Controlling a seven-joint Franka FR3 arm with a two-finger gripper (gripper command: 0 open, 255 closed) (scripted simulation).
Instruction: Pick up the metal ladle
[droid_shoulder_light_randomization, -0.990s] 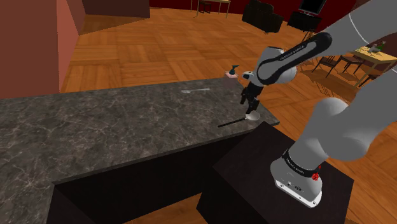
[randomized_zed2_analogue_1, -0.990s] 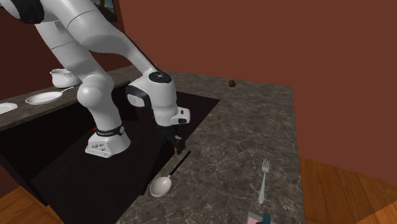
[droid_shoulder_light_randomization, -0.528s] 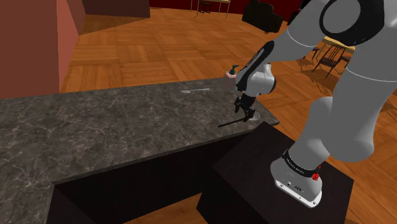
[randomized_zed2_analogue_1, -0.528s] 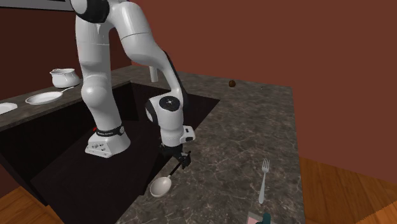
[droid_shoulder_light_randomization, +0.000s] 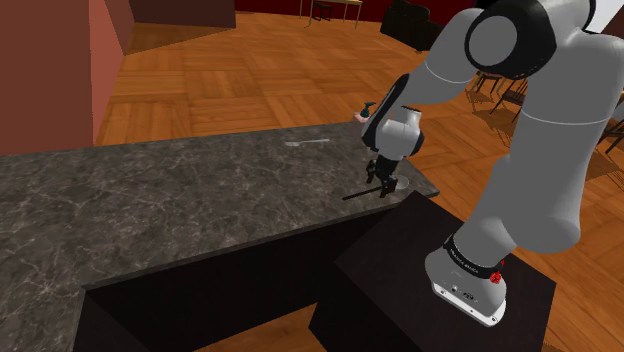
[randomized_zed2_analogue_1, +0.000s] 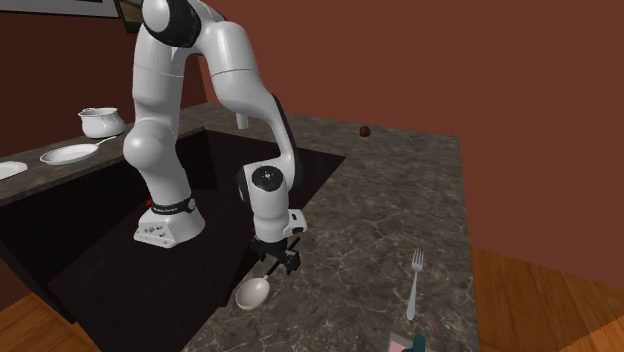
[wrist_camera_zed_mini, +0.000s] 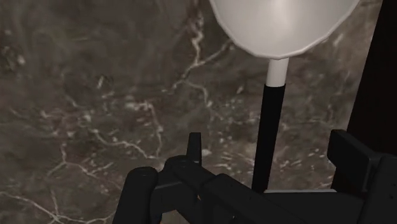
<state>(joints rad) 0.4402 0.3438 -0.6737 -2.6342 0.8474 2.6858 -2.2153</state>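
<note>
The ladle lies flat on the dark marble counter (droid_shoulder_light_randomization: 200, 190) near the corner beside the stand. It has a white bowl (randomized_zed2_analogue_1: 252, 292) (wrist_camera_zed_mini: 280, 19) and a thin black handle (droid_shoulder_light_randomization: 358, 194) (wrist_camera_zed_mini: 270, 133). My black gripper (droid_shoulder_light_randomization: 384, 184) (randomized_zed2_analogue_1: 281, 264) (wrist_camera_zed_mini: 273, 156) hangs low over the handle, just behind the bowl. It is open. In the wrist view the handle runs between the two fingers, which stand apart and do not touch it. In the shoulder view the hand hides part of the bowl.
A fork (droid_shoulder_light_randomization: 307, 143) (randomized_zed2_analogue_1: 414, 280) lies farther along the counter. A small pink and teal bottle (droid_shoulder_light_randomization: 364, 113) (randomized_zed2_analogue_1: 406, 343) stands at the counter's edge. A small brown object (randomized_zed2_analogue_1: 366, 131) sits at the far end. The black stand (droid_shoulder_light_randomization: 440, 280) adjoins the corner.
The arm has folded over and brought the gripper down to just over the ladle's handle. The ladle has not moved.
</note>
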